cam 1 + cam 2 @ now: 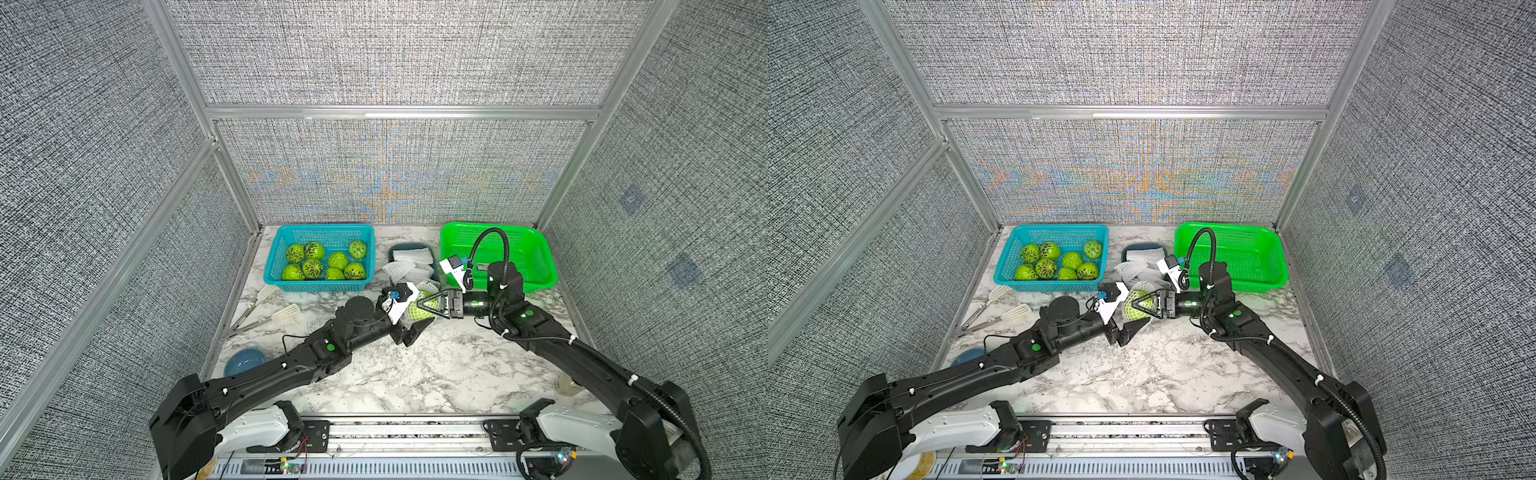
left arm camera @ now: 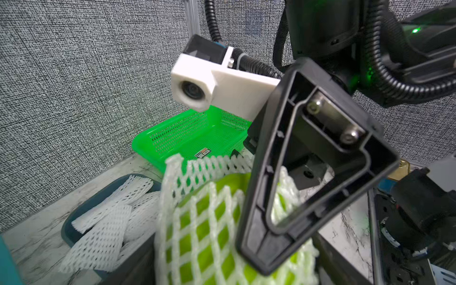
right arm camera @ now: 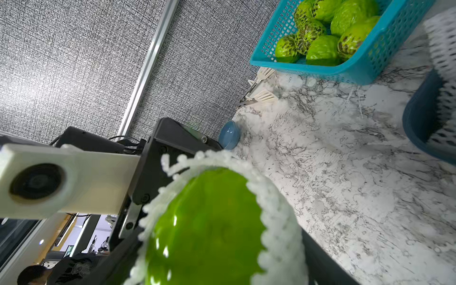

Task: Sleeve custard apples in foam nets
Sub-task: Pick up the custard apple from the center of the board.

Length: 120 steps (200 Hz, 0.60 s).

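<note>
One custard apple [image 1: 412,314] [image 3: 209,222], sleeved in a white foam net [image 2: 197,177] [image 3: 278,222], hangs above mid-table. My right gripper [image 1: 424,306] [image 3: 217,266] is shut on it; one of its fingers [image 2: 261,234] lies across the netted fruit. My left gripper [image 1: 415,311] [image 2: 237,274] comes in from the left and straddles the same fruit, open, with its near finger [image 1: 415,332] just in front of the fruit. Several bare custard apples [image 1: 312,268] lie in the blue basket [image 1: 291,286]. Spare foam nets [image 1: 409,259] are piled in a dark tray [image 2: 74,222].
A green basket [image 1: 536,266] stands at the back right behind my right wrist. White tongs [image 1: 266,309] lie in front of the blue basket, and a blue bowl [image 1: 245,361] sits by the left wall. Aluminium-framed grey walls close three sides.
</note>
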Each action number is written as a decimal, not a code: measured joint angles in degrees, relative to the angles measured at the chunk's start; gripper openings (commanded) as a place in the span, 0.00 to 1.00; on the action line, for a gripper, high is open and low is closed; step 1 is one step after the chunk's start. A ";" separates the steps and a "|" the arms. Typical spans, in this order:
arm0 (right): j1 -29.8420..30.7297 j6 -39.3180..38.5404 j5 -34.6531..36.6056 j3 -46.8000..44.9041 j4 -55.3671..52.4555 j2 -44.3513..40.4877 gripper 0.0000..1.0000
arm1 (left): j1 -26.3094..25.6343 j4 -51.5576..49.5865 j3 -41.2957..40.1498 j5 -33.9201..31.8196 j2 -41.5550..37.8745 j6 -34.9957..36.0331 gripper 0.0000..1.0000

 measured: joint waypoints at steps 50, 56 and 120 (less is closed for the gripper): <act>-0.31 0.35 1.99 -0.13 0.39 -0.22 0.85 | 0.81 -0.31 1.84 1.55 2.16 -0.09 0.54; -0.31 0.37 2.01 -0.13 0.37 -0.22 0.87 | 0.83 -0.31 1.97 1.75 2.34 -0.07 0.51; -4.70 0.35 1.68 -0.31 0.74 -3.54 0.99 | 1.25 0.02 3.37 2.91 4.20 -1.09 0.40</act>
